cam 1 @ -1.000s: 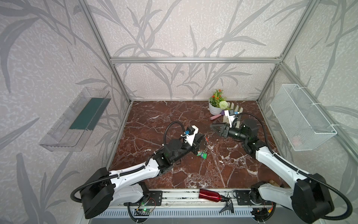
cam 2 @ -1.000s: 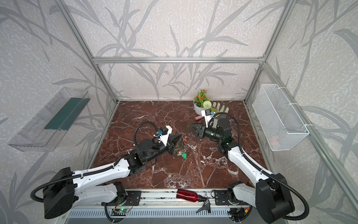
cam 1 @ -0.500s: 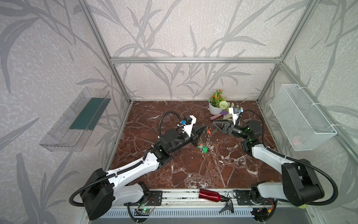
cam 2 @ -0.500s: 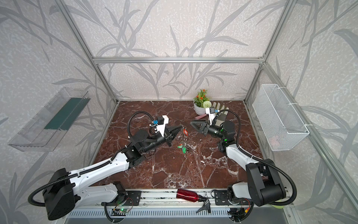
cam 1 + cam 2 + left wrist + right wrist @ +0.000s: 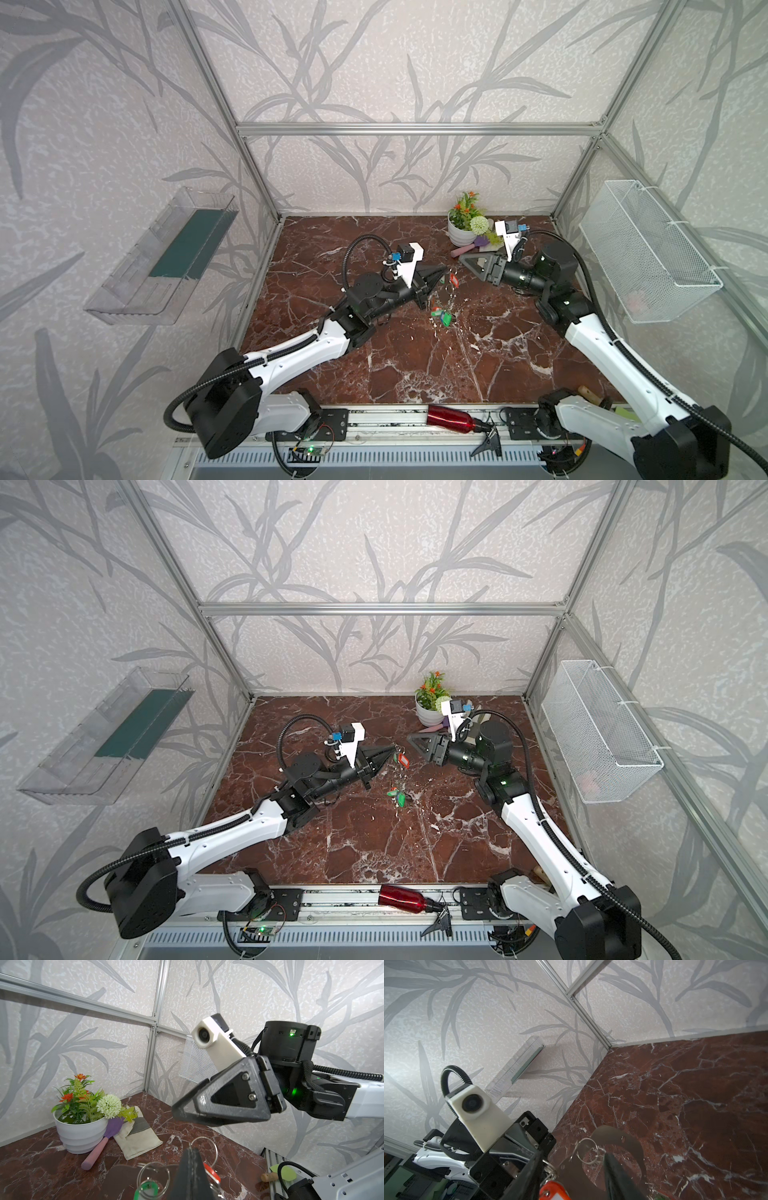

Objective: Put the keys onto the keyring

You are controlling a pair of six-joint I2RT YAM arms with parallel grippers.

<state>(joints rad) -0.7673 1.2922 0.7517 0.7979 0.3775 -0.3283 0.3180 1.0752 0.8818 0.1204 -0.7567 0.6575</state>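
The left gripper [image 5: 441,272] has its black jaws pressed together on the keyring [image 5: 444,296], a flat grey-tan oval plate with a large oval cut-out and small silver split rings [image 5: 204,1147] along its edge. It hangs from the jaw tips over the middle of the dark red marble tabletop [image 5: 374,353]. A red-orange plastic key tag [image 5: 454,280] with a white label window hangs from a ring just beside those tips. Lower on the bunch sit green plastic key tags [image 5: 444,318]; whether they reach the marble cannot be told. Any metal key blades are too small to make out.

The right gripper [image 5: 464,259] points at the left one from the other side, near it. In the right wrist view its fingers [image 5: 614,1174] stand spread, with the red-orange tag [image 5: 553,1190] low between them and the plate [image 5: 623,1140] just beyond. They pinch nothing that shows.

Three containers are in view:
- A white ribbed ceramic pot [image 5: 459,237] stands at the back of the table and holds artificial green fern, orange blooms and a pale round flower head. A purple trowel with a pink handle [image 5: 97,1152] lies against its base.
- A clear plastic bin [image 5: 166,257] is fixed to the left wall, with a dark green panel lying along its floor.
- A white wire-mesh basket [image 5: 648,253] is fixed to the right wall — a faint pinkish thing lies at its bottom, too blurred to name.
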